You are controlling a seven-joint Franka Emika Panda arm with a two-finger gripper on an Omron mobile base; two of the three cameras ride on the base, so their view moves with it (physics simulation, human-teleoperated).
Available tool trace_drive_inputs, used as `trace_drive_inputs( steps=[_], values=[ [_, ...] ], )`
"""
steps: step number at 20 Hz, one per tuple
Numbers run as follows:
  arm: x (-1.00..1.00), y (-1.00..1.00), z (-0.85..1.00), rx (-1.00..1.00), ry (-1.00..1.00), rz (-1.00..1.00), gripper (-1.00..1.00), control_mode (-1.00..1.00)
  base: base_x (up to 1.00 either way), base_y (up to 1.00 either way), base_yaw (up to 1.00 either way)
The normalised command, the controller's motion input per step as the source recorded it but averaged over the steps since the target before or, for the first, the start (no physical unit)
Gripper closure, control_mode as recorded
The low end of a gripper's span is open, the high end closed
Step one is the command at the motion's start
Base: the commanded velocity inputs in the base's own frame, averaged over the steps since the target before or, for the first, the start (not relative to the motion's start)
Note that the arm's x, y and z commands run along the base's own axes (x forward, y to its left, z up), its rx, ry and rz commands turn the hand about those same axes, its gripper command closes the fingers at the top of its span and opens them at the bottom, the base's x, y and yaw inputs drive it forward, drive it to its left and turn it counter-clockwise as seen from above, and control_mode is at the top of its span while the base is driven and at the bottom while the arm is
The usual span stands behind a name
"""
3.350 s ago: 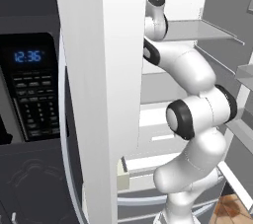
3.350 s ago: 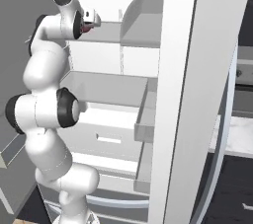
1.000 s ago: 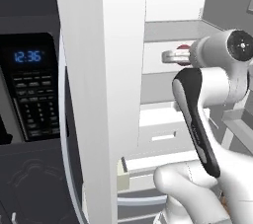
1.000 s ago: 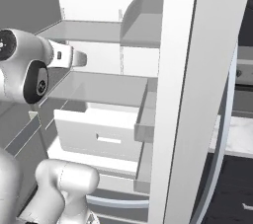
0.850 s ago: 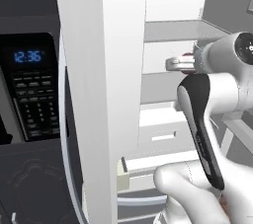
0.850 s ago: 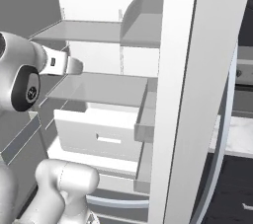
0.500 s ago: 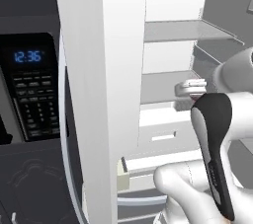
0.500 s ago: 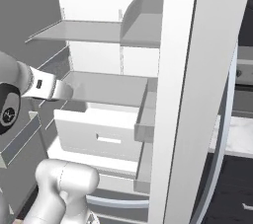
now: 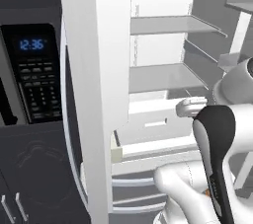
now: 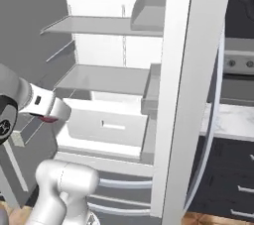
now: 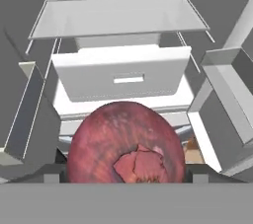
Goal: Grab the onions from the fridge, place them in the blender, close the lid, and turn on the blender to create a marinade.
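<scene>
The jaws are clamped on a maroon-red onion, one dark finger tip pressed to each side of the bulb, which bulges up between them in the hand view with its torn root end facing the camera. From the right base view the gripper sits at the end of the white wrist, a sliver of the red onion showing under it, out in front of the open fridge. The fridge, tall and pale grey-white, lies ahead of the jaws with its doors swung wide. Beyond the held onion the white drawer with its slot handle stands closest, pulled partly forward, and above it runs the lower glass shelf. The upper shelf sits higher and farther back. Door bins flank the jaws on either side in the hand view. Below the drawer the grey lower drawers curve across the fridge's base. Off to the gripper's left, past the fridge door, the black microwave shows a lit blue clock above its keypad.
</scene>
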Motion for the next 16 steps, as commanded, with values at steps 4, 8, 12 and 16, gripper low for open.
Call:
trace_drive_inputs(
  steps=[4,8,12,16],
  values=[
    [0.00,0.00,0.00,0.00,0.00,0.00,1.00,1.00,-1.00,0.00,-0.27],
    [0.00,0.00,0.00,0.00,0.00,0.00,1.00,1.00,-1.00,0.01,-0.50],
    [0.00,0.00,0.00,0.00,0.00,0.00,1.00,1.00,-0.99,0.19,-0.73],
    [0.00,0.00,0.00,0.00,0.00,0.00,1.00,1.00,-0.73,0.19,-0.83]
  ],
)
